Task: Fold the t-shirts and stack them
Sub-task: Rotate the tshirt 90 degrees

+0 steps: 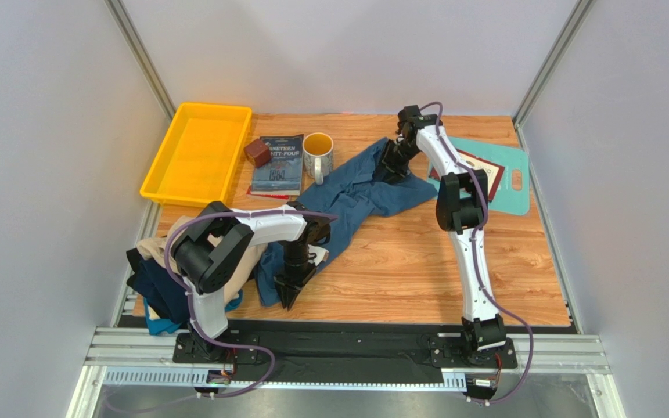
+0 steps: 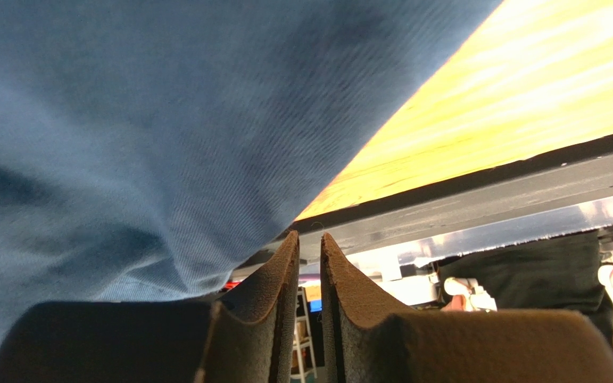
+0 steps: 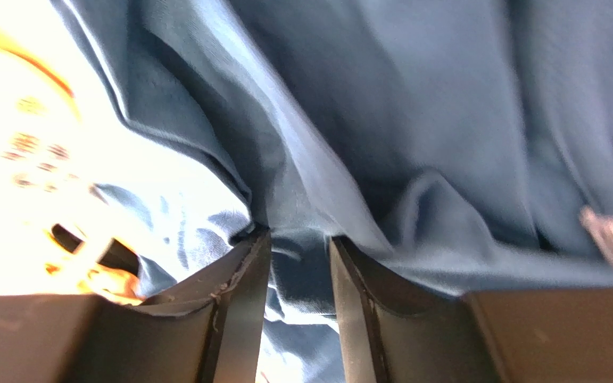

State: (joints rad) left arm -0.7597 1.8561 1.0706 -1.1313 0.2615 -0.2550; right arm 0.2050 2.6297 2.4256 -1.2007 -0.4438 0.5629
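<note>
One teal-blue t-shirt [image 1: 360,193], crumpled, lies diagonally mid-table. One tan shirt [image 1: 150,250], one navy shirt [image 1: 162,292] and one light blue shirt [image 1: 163,326] are heaped at the near-left edge. Left gripper [image 1: 291,294] on the teal shirt's near end, jaws nearly together, can't tell if gripping. Right gripper [image 1: 392,167] at the far end, jaws parted, fold loose between.

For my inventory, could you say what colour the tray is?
The tray is yellow; clearest in the top external view.

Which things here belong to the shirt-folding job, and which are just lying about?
Job: blue t-shirt across the table; heap of shirts at the near left edge.
Lying about: yellow tray, book, mug, brown block, teal cutting board.
</note>
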